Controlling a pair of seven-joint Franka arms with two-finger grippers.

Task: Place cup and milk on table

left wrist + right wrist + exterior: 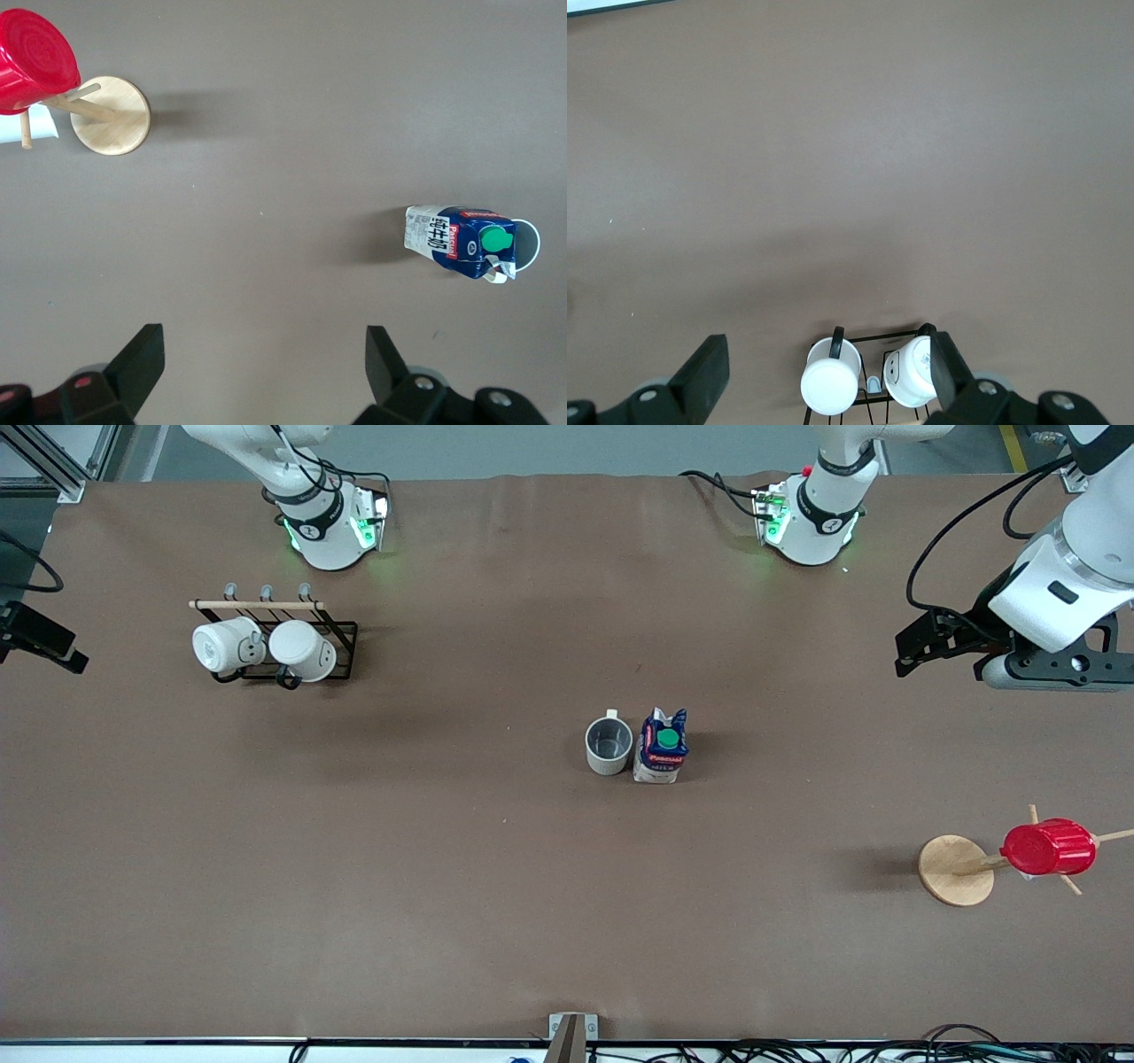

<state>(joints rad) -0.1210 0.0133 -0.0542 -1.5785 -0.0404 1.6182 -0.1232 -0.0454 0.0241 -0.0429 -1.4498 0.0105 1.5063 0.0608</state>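
The cream-beige cup (609,746) stands upright on the brown table (443,850) near its middle, handle toward the robots' bases. The milk carton (661,748), blue top with green cap, stands upright right beside it, toward the left arm's end. In the left wrist view the milk (461,241) hides most of the cup (529,244). My left gripper (917,655) is open and empty, up over the table's left-arm end, away from both. My right gripper (49,645) is open and empty at the right-arm end; its wrist view (826,350) looks at the mug rack.
A black wire rack (341,651) with two white mugs (301,649) stands toward the right arm's end. A round wooden disc (952,870) carries a peg stand with a red ribbed cup (1048,847) toward the left arm's end, nearer the front camera.
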